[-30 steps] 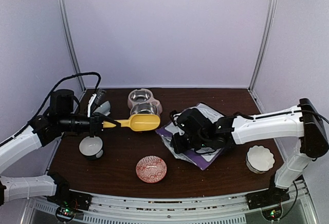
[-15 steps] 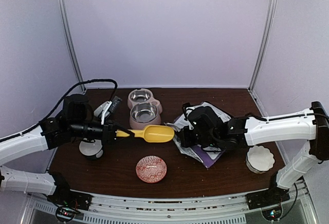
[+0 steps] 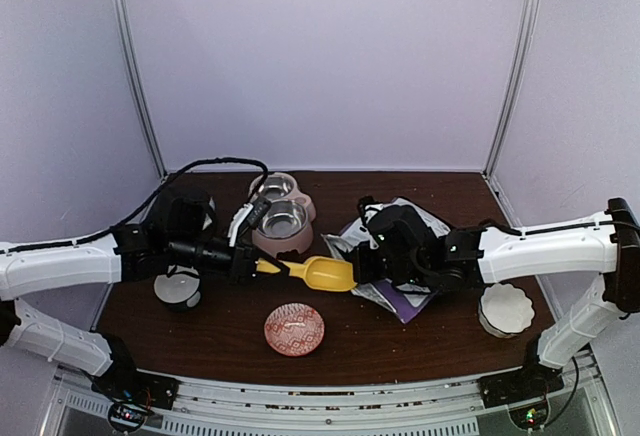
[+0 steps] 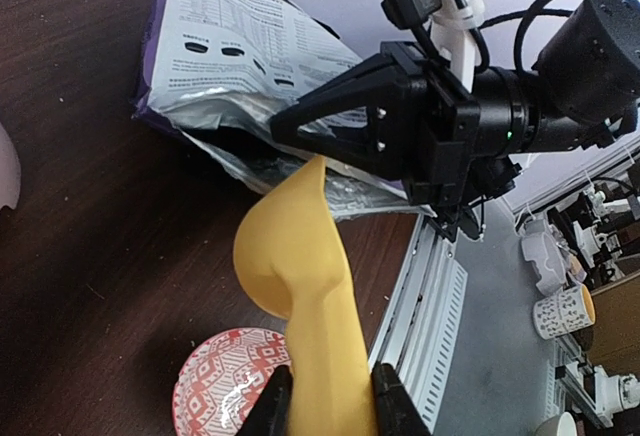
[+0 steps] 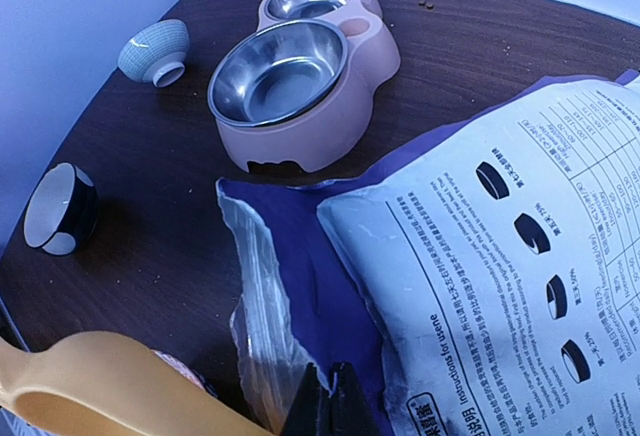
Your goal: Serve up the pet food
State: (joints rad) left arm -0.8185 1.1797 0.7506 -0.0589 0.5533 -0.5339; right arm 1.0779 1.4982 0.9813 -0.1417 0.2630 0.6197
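**Step in hand.** Loading of the scoop, judged not yet begun.

**Left arm.** The left end effector (image 4: pixel 331 401) was pinching the handle of the yellow scoop (image 4: pixel 290 246), one finger on each side. The scoop reached across the middle of the desk (image 3: pixel 130 321). Its tip stood just at the silvery lip of the bag (image 4: pixel 250 46). No pellets were visible in the scoop; in the top view its inside showed empty.

**Right arm.** The right end effector (image 5: pixel 325 396) was pressed together on the torn lip of the bag, with the mouth facing the left edge of the desk.

**Task item.** The pet food itself was not visible. It was judged to be inside the bag, which lay white side up on the right half of the desk. A few dark specks near the far edge could not be identified.

**Receiving vessel.** The pink double feeder (image 3: pixel 280 218) stood near the far edge, left of centre. Both steel bowls appeared empty.

**Other items.** A red patterned dish (image 3: pixel 294 328) sat near the near edge, at centre.

**Next move, as judged.**
- The scoop must enter the opening low and straight while the right arm holds the lip raised.
- It must then dig, come out level and travel to a steel bowl.
- If the lip slackens, the scoop is likely to ride over the foil rather than enter.
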